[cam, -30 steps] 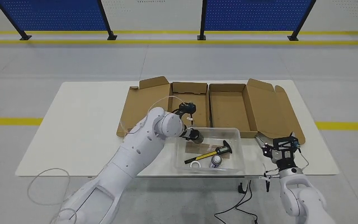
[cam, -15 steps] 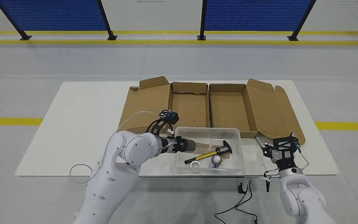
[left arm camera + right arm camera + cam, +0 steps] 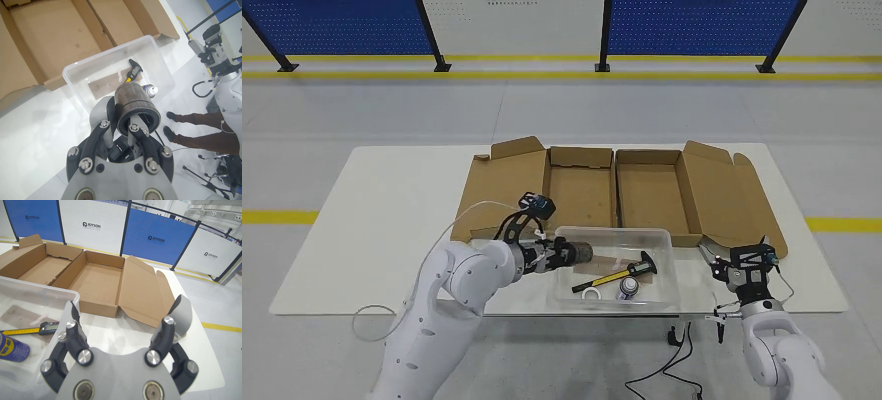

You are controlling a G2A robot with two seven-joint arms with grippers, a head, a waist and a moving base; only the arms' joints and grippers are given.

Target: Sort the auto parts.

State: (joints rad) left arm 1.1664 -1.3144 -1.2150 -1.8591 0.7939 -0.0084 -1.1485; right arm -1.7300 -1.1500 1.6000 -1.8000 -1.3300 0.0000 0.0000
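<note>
Left arm bent at elbow, forearm angled in toward table centre. Left gripper clamped on metal cylinder held off the surface: one finger inside bore, other against outer wall. Right arm low at near right table edge. Right gripper points forward across table, jaws spread wide.

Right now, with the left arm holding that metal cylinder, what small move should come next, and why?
Probably swing the metal cylinder away from the clear bin toward the open cardboard box behind it. The left jaws grip it, one through its bore, above the bin's rim, so it looks ready to carry across.
</note>
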